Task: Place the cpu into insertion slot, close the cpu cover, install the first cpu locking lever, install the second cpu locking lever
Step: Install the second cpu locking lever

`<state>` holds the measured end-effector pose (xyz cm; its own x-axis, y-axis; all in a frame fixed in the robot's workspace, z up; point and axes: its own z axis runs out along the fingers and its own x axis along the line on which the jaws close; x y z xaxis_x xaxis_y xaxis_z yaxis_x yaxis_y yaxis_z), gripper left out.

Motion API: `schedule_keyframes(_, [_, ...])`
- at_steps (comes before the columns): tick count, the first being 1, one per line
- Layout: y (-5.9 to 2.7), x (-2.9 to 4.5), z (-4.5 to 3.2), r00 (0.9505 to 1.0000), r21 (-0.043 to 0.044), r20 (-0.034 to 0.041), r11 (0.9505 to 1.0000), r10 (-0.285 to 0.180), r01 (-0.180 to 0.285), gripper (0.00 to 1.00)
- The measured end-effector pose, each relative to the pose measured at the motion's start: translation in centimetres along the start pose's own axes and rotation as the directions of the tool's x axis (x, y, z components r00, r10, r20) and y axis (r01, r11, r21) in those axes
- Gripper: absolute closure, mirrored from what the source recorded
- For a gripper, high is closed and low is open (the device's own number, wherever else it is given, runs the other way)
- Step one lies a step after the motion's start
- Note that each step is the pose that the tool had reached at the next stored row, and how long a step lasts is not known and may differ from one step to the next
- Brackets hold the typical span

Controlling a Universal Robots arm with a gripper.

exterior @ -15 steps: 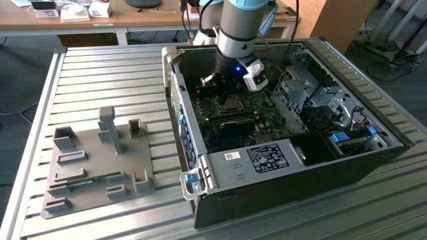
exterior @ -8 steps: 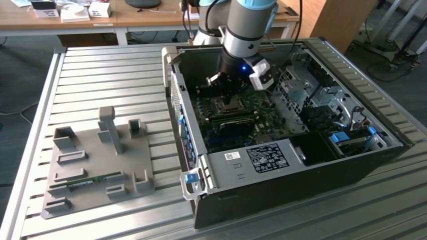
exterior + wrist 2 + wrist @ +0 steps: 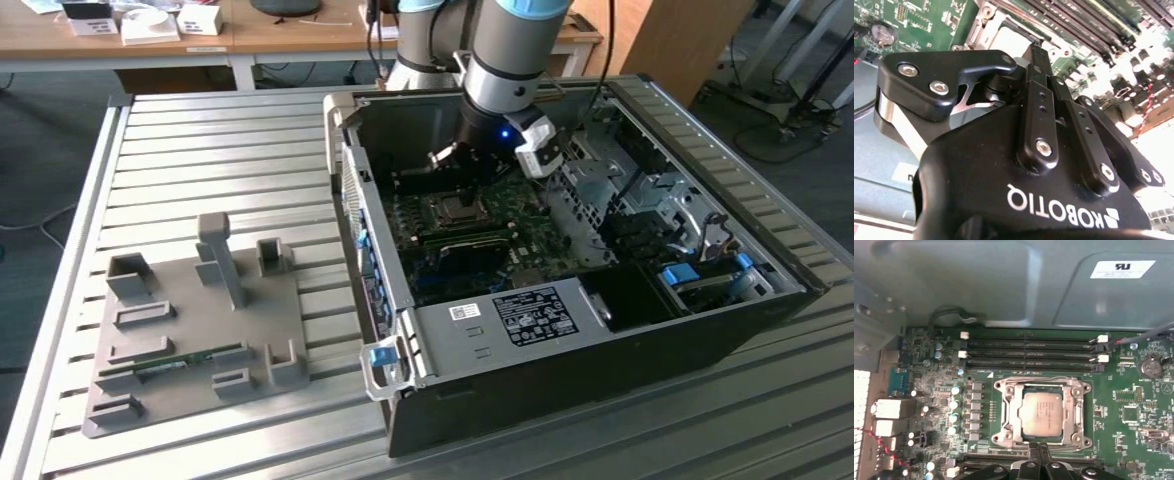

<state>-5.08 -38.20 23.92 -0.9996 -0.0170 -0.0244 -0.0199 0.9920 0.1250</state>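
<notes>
The cpu (image 3: pixel 1041 413) lies flat in the insertion slot (image 3: pixel 1070 412), its silvery top facing up and its edges square to the socket; this seating suggests the placing step is complete. The cpu cover (image 3: pixel 1042 385) appears folded down around the cpu, with the chip showing through its central window, though whether the frame is fully pressed home cannot be told; the state of the locking levers beside the slot cannot be told either.

The slot sits on the dark green motherboard (image 3: pixel 1134 440); the long memory slots (image 3: pixel 1029 355) run just beyond the slot, between it and the grey wall of the computer case (image 3: pixel 607 360). In the exterior view the slot (image 3: pixel 457 209) lies near the middle of the open case, which rests on its side so that the board faces upward, giving the arm vertical access.

The gripper (image 3: pixel 1038 447) hangs directly above the near edge of the slot, apart from it; its fingers (image 3: pixel 1044 454) are pressed together with nothing between them, and the second wrist view shows the same closed tips (image 3: pixel 1035 52). The arm (image 3: pixel 514 60) descends steeply into the case from behind, with the wrist pointing downward at the board; a closed, narrow tip suits pushing a small part rather than grasping it.
</notes>
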Motion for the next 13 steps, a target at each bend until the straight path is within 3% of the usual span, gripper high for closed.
schedule_keyframes(6, [1.47, -0.09, 0.19, 1.0000, 0.0002, 0.0000, 1.0000, 0.000, 0.000, 0.89])
schedule_keyframes(13, [1.52, -0.53, 0.21, 1.0000, 0.0000, 0.0000, 1.0000, 0.000, 0.000, 0.89])
